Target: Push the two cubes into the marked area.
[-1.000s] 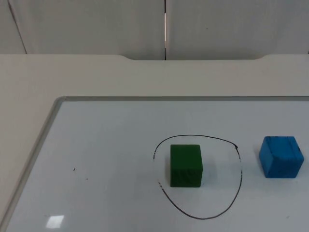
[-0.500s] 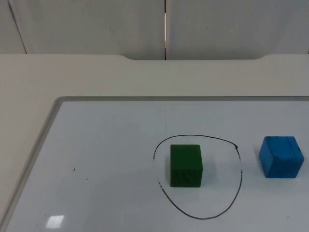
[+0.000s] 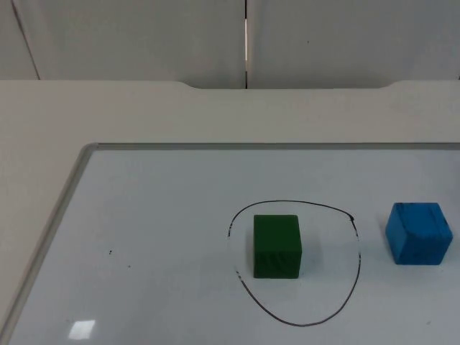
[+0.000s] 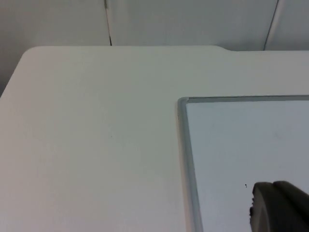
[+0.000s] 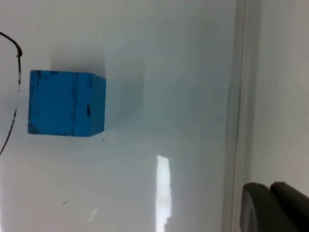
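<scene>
A green cube (image 3: 277, 246) sits inside a hand-drawn black outline (image 3: 358, 253) on the whiteboard (image 3: 158, 230), toward the outline's left side. A blue cube (image 3: 418, 233) stands outside the outline, just to its right, with a small gap to the line. In the right wrist view the blue cube (image 5: 66, 102) lies beside a stretch of the drawn line (image 5: 18, 52), and my right gripper (image 5: 270, 208) hangs over the board's right frame, well apart from the cube. My left gripper (image 4: 279, 208) waits high up, well short of the board's far left corner, far from both cubes.
The whiteboard has a raised grey frame (image 3: 56, 215) running along its left and far sides, with the frame (image 4: 186, 145) also in the left wrist view and the right frame (image 5: 236, 96) in the right wrist view. Bare white table (image 3: 144, 115) lies beyond, ending at the grey partition wall (image 3: 144, 36).
</scene>
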Robot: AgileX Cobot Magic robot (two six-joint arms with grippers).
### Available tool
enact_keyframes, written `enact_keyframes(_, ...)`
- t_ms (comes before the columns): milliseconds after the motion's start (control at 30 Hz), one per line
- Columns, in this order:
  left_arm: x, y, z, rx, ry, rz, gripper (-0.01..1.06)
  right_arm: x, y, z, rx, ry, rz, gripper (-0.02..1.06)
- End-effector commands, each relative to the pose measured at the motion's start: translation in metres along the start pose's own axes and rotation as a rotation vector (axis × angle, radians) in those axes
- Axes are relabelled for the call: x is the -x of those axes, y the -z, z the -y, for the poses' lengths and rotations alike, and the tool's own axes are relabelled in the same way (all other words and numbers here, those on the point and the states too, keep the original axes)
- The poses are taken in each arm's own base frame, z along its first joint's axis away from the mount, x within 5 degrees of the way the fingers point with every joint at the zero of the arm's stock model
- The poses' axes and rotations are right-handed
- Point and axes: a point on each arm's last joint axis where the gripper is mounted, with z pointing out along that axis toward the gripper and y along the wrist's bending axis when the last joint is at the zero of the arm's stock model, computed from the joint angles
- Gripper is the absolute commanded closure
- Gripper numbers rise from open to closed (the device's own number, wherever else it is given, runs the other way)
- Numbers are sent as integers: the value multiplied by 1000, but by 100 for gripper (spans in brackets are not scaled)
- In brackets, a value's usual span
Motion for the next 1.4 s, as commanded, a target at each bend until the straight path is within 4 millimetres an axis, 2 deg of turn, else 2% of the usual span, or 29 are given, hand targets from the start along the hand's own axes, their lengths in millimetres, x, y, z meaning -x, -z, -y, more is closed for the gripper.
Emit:
enact_keyframes(0, -2, 3, 1, -4, 12, 20, 105, 7, -7, -2, 11, -2, 15, 101)
enact_keyframes(67, -4, 7, 1, -4, 23, 46, 105, 9, -20, -4, 23, -10, -10, 101)
enact_keyframes(100, -4, 7, 1, -4, 23, 46, 105, 9, -20, -4, 23, -10, -10, 101)
enact_keyframes(233, -6, 9, 1, -5, 34, 54, 105, 13, -47, -22, 30, 64, -42, 104)
enact_keyframes(400, -10, 9, 1, -6, 34, 11, 105, 16, -67, -36, 45, 63, -28, 104)
enact_keyframes(467, -11, 9, 1, -2, 31, 5, 105, 17, -71, -37, 46, 56, -26, 104)
enact_keyframes(667, -11, 9, 1, 2, 28, -1, 105, 12, -102, -43, 46, 58, -87, 104)
enact_keyframes(867, -14, 7, 1, 2, 29, -25, 105, 6, -116, -43, 50, 10, -91, 104)
enact_keyframes(1067, -14, 7, 1, 2, 29, -30, 105, 3, -118, -43, 51, -14, -85, 104)
enact_keyframes(1233, -17, 7, -1, 16, 10, -56, 105, 5, -117, -57, 69, 16, -37, 104)
enact_keyframes(1367, -17, 7, -1, 13, 12, -58, 105, 5, -117, -57, 67, 18, -33, 104)
